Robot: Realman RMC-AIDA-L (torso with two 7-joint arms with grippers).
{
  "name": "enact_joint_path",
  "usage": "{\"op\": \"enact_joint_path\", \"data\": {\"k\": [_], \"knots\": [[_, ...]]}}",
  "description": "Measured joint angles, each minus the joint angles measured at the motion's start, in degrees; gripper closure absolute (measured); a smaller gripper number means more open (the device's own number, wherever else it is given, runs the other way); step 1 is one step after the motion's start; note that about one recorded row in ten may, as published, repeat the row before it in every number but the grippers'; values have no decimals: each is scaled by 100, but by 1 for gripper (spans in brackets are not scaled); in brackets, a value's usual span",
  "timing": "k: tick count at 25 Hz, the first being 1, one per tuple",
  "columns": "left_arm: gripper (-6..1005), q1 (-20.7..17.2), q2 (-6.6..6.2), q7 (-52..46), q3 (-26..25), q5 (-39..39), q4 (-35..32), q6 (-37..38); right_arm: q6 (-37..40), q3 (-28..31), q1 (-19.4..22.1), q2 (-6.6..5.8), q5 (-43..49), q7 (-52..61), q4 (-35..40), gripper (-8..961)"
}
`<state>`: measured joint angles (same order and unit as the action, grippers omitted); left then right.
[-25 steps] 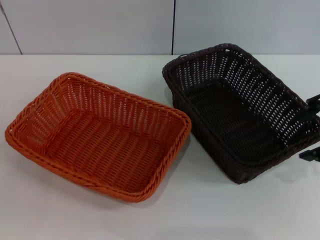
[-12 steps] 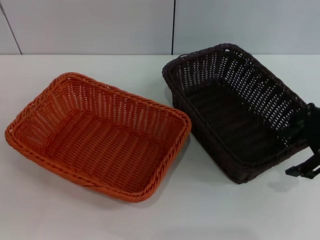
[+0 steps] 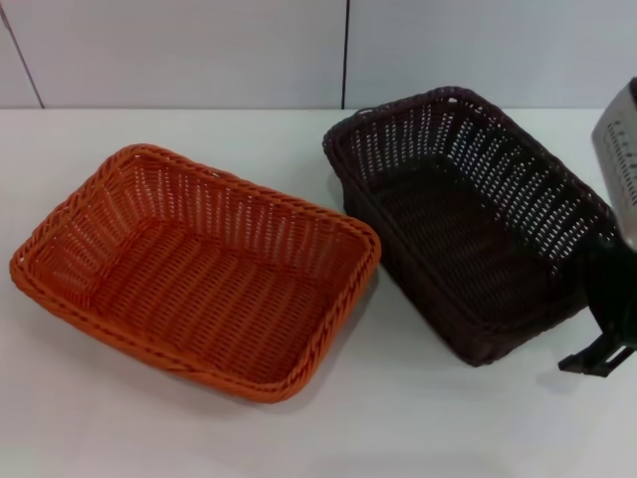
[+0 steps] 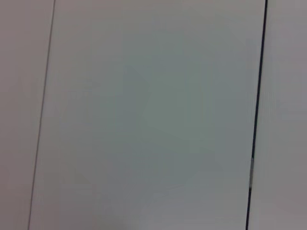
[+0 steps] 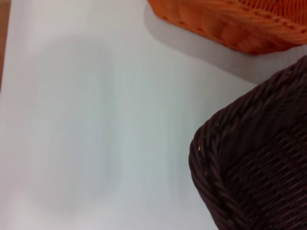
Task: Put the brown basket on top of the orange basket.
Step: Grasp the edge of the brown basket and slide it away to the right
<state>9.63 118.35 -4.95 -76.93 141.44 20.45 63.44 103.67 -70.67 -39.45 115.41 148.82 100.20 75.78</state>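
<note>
White tabletop (image 3: 418,428) against a pale panelled wall (image 3: 199,50); both baskets sit on it side by side, not yet stacked. Orange basket (image 3: 199,269) is on the left, brown basket (image 3: 468,219) on the right, nearest corners just beside each other with a thin gap. Both are rectangular woven plastic wicker with open-weave sloping sides and a thick braided rim; they look about the same size, so brown should seat on or in orange. Brown's long axis runs from far-left to near-right; orange's runs from far-left to near-right too, though less steeply. Right gripper (image 3: 604,339) is at the right edge of the head view, right at brown's near-right end, with the rim there directly to its left. Its fingers are spread; only dark hardware shows, partly cropped. Right wrist view shows brown's braided corner (image 5: 249,172) close up, with orange's wall (image 5: 230,24) beyond across bare table. Left gripper isn't in sight; its wrist camera shows only blank wall (image 4: 144,115), so that arm looks parked. Right arm is clearly the nearer one. Likely next step: grasp the near-right rim, then lift and carry leftwards. Expect the light wicker to tilt when held from one end.
</note>
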Motion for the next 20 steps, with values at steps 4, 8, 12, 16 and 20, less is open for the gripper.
{"op": "enact_joint_path", "data": {"k": [4, 8, 12, 16, 20], "knots": [[198, -6, 0, 1, 38, -1, 2, 68, -110, -57, -52, 4, 4, -2, -177, 143], [198, -13, 3, -12, 81, -3, -8, 90, -291, -73, -55, 12, 8, -16, -351, 143], [198, -14, 4, -18, 121, -3, -29, 94, -508, -80, -55, 25, 58, -31, -465, 144], [198, -14, 1, -13, 143, -3, -34, 107, -822, -114, -16, 46, 142, -156, -521, 145], [198, -14, -3, -27, 148, -2, -41, 129, -914, -202, 15, 71, 162, -294, -590, 200]]}}
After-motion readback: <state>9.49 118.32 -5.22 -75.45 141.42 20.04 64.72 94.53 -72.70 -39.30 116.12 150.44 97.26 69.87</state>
